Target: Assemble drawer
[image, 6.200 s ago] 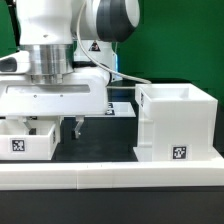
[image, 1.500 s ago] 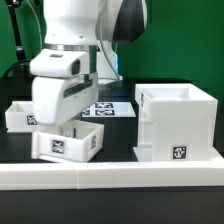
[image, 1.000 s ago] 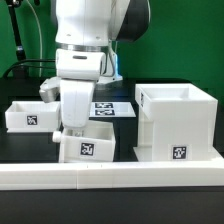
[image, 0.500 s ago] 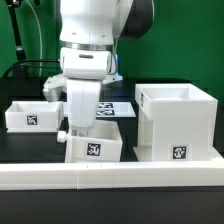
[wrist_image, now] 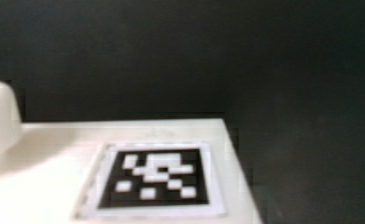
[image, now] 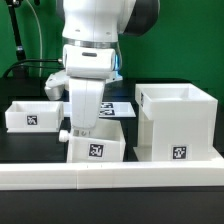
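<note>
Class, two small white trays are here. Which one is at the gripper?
The tray beside the tall casing, directly under the gripper. The other tray sits alone at the exterior view's left, far from the gripper.

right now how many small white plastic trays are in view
2: first tray at the exterior view's left; second tray in the gripper, beside the tall white plastic casing.
</note>
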Action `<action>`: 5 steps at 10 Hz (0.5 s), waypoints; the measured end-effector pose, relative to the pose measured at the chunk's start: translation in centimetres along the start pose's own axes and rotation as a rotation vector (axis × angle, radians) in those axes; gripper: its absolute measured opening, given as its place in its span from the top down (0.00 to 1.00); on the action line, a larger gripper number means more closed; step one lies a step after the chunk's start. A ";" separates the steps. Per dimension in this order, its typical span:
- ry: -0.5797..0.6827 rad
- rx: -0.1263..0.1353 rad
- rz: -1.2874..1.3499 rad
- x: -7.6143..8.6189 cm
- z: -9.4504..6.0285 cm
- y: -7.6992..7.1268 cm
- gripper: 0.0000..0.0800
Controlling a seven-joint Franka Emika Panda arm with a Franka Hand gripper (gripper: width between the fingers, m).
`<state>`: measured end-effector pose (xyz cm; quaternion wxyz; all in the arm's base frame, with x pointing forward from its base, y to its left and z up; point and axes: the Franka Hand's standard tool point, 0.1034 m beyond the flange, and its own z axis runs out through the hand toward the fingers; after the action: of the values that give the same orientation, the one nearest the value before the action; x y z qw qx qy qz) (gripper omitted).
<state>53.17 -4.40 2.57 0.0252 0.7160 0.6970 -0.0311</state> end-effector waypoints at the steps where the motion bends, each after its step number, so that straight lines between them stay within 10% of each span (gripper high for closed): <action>1: 0.000 0.000 0.000 0.0 0.0 0.0 0.95; 5: 0.005 -0.020 -0.001 -0.1 0.0 0.2 0.95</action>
<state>53.36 -4.49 2.57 0.0308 0.7154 0.6977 -0.0224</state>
